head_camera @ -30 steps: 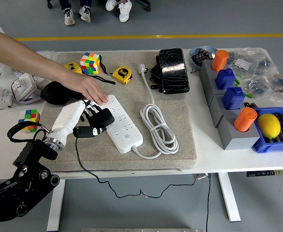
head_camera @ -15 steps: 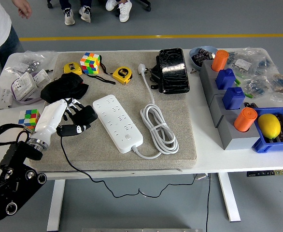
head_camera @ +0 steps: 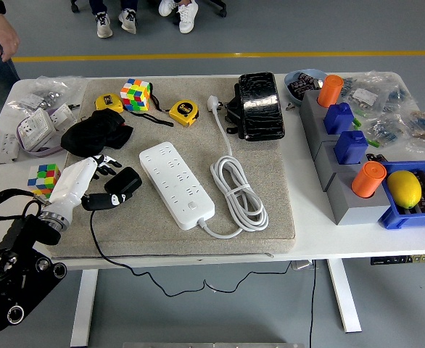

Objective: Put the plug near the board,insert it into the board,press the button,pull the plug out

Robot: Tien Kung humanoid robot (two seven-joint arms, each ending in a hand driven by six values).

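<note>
Pulled back leftward, left hand (head_camera: 78, 183) releases plug (head_camera: 123, 185) beside board (head_camera: 177, 184).

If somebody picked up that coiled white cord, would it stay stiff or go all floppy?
Probably floppy: the white cord lies in loose loops on the mat, so it would likely sag and uncoil. It probably drags too, since one end joins the power strip.

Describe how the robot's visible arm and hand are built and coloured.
Only the left arm shows: black, chunky jointed segments with round bolted housings and a black cable looping over the forearm. A silver metal ring forms the wrist. The left hand has a smooth white shell on its back and black segmented fingers with small white markings.
</note>
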